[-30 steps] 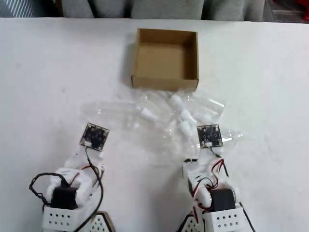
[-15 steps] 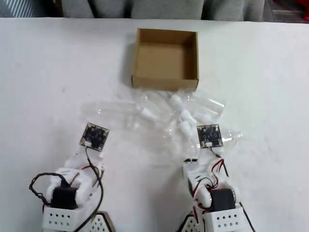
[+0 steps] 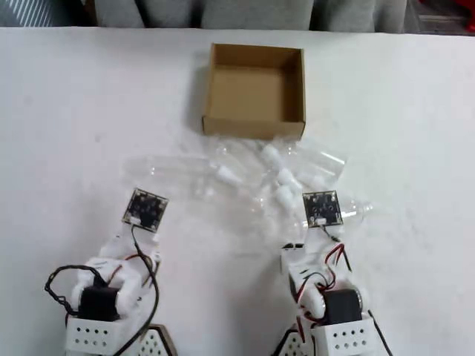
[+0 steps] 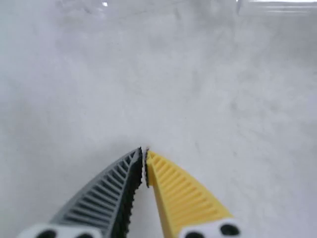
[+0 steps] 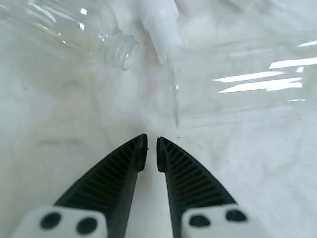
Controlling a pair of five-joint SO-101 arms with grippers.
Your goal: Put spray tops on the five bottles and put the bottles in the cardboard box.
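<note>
Several clear plastic bottles (image 3: 174, 167) lie on their sides on the white table, mixed with white spray tops (image 3: 284, 178), just in front of the cardboard box (image 3: 254, 90), which holds nothing. The left arm (image 3: 145, 208) rests near the table's front, short of the pile; its gripper (image 4: 145, 157) is shut over bare table. The right arm (image 3: 321, 208) sits at the pile's near edge beside a clear bottle (image 3: 355, 211). Its gripper (image 5: 151, 148) is shut on nothing, close to an open bottle neck (image 5: 121, 49) and a white spray top (image 5: 161, 27) with its thin dip tube.
The table (image 3: 74, 111) is bare white to the left and right of the box. Grey chair backs (image 3: 223, 11) line the far edge. Both arm bases (image 3: 96, 319) stand at the front edge.
</note>
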